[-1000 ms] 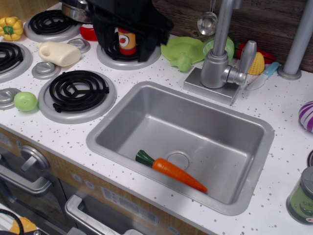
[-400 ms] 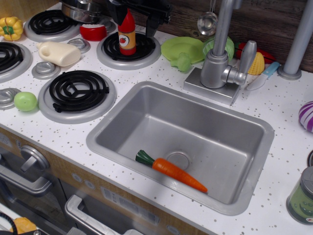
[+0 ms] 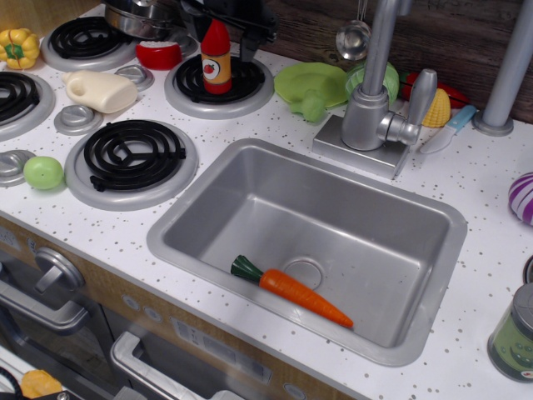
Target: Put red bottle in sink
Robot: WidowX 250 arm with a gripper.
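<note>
The red bottle (image 3: 216, 60) stands upright on the back burner (image 3: 250, 90), with its red pointed cap, orange label and round emblem in plain sight. My black gripper (image 3: 226, 18) hangs at the top edge just above and behind the cap, jaws spread to either side and holding nothing. Most of it is cut off by the frame. The silver sink (image 3: 350, 221) lies to the front right of the bottle and holds an orange carrot (image 3: 296, 290) near the drain ring.
A cream-white jug bottle (image 3: 100, 90) and a red dish (image 3: 158, 55) lie left of the bottle. A green plate (image 3: 312, 83) and the faucet (image 3: 375, 96) stand between burner and sink's back rim. A green ball (image 3: 43, 172) and a front burner (image 3: 132, 154) sit front left.
My gripper has sunk a little, moved in to the red bottle, back toward the top edge. The bottle stays upright on the burner, now fully uncovered.
</note>
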